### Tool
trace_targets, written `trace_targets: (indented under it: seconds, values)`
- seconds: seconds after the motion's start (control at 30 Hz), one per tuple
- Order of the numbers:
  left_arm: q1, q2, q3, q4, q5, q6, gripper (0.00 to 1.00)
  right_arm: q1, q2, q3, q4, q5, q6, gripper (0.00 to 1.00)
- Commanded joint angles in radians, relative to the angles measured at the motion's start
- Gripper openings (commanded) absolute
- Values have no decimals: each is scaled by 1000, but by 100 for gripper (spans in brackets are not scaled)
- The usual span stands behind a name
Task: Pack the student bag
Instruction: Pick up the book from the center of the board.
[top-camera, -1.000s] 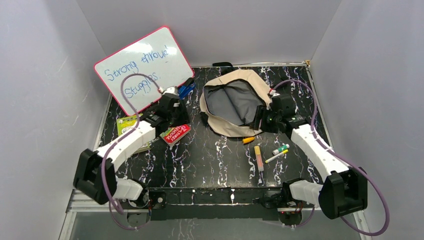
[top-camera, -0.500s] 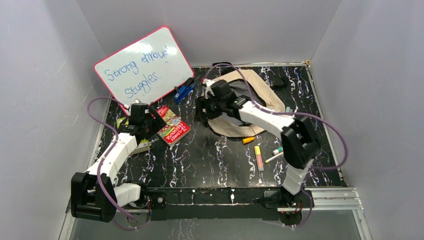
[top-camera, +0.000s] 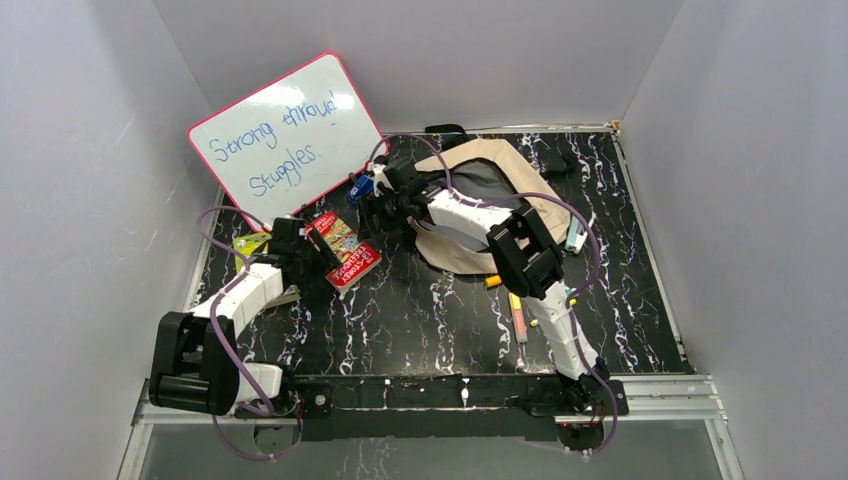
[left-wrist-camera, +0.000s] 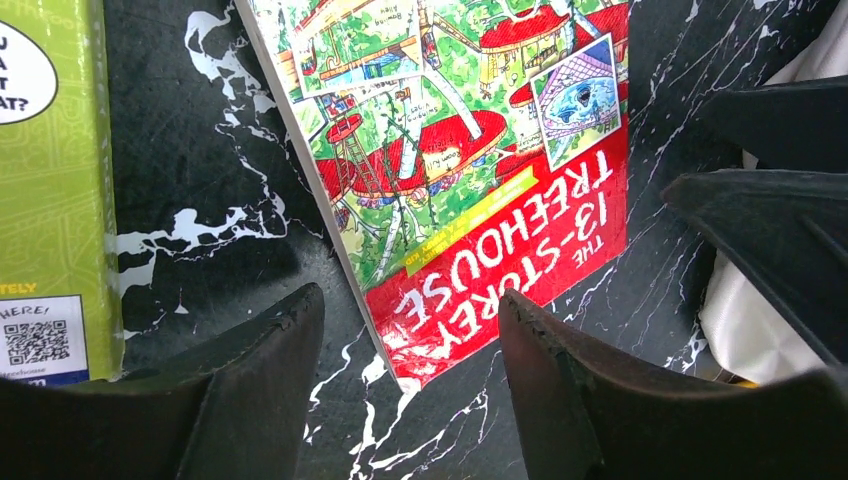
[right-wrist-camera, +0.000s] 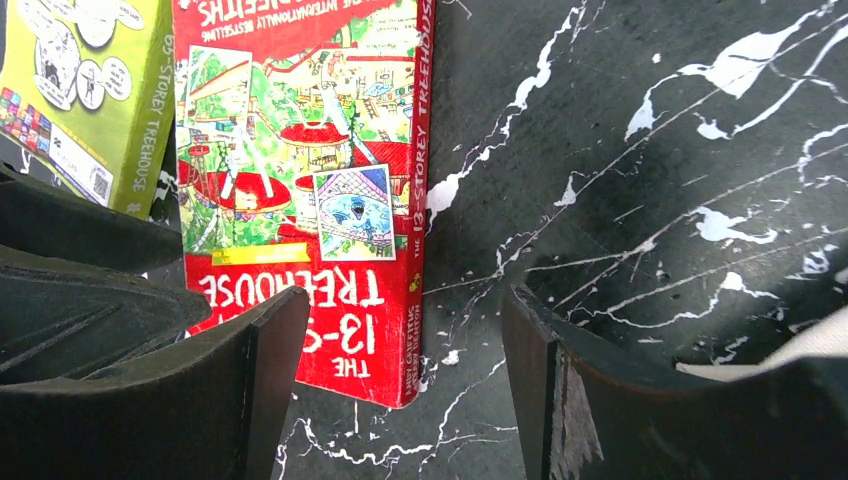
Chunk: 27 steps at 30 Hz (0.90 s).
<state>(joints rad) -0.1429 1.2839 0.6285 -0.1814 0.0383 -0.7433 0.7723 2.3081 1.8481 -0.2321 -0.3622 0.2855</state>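
Swinging my right gripper (right-wrist-camera: 400, 335) from the student bag (top-camera: 500, 156) to the red book (top-camera: 345, 255), I join my left gripper (left-wrist-camera: 410, 335); both open, ready to pack it.

Bright, even light, soft shadows on the table (right-wrist-camera: 620, 150); overhead view grainy.

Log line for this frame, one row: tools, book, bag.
left tool: open over 13-Storey Treehouse book | right tool: open over same book | book: flat on table, unheld | student bag: open
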Motion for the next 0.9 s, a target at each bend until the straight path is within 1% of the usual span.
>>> trace_targets:
  seconds: [0.0,0.2,0.3,0.53,0.63,0.67,0.77,0.87]
  values:
    - [6,6,-21,32,7,5,62,2,38,68,9,-52,-9,78]
    - [6,31,-38,48,7,1,61,9,99,112,7,-82,-4,73]
    - [6,44,-40,56,5,5,59,19,125,132,-3,-89,-3,69]
    - [6,85,-49,90,36,11,50,27,130,94,17,-87,19,49]
    - [6,102,-50,110,68,16,46,26,117,60,40,-92,26,37]
    - [6,109,-49,117,81,22,44,27,110,47,47,-94,29,31]
    - [6,125,-48,139,126,33,35,27,71,-15,77,-91,39,14]
    - [6,129,-48,166,174,44,26,27,4,-106,128,-82,51,2]
